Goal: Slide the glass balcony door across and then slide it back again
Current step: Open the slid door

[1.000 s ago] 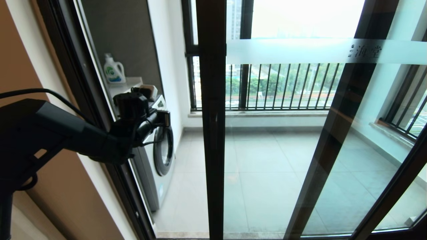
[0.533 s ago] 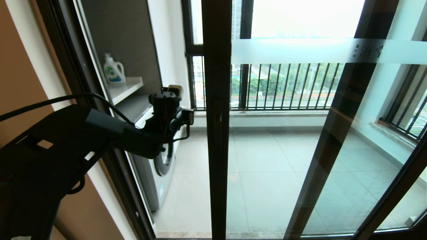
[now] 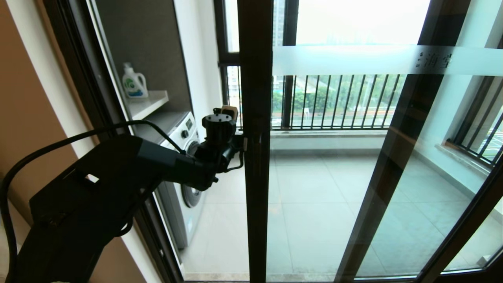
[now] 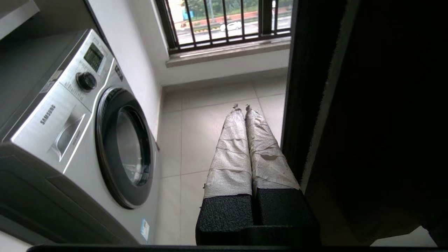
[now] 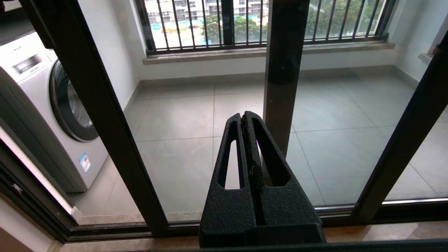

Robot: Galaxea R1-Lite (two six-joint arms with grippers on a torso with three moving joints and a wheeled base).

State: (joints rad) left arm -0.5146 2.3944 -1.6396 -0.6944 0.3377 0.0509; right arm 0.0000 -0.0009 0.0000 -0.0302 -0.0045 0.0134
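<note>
The glass balcony door (image 3: 353, 177) stands partly slid across, with its dark upright frame (image 3: 255, 188) in mid view and its frosted band with two characters (image 3: 432, 61) at top right. My left gripper (image 3: 239, 143) is shut and empty, its side against the door frame's open edge at about handle height. In the left wrist view the taped fingers (image 4: 231, 150) lie pressed together right beside the dark door edge (image 4: 308, 87). My right gripper (image 5: 244, 115) is shut and empty, out of the head view and held low in front of the door glass (image 5: 175, 157).
A silver washing machine (image 3: 184, 131) stands just inside the balcony on the left, under a shelf with a detergent bottle (image 3: 133, 84). The fixed door jamb (image 3: 98, 98) bounds the opening on the left. A second dark-framed panel (image 3: 397, 149) and a barred window (image 3: 334, 102) lie behind.
My left arm has swung right from near the jamb to the door's open edge. The door frame shifted slightly right a second ago and has held still since.
</note>
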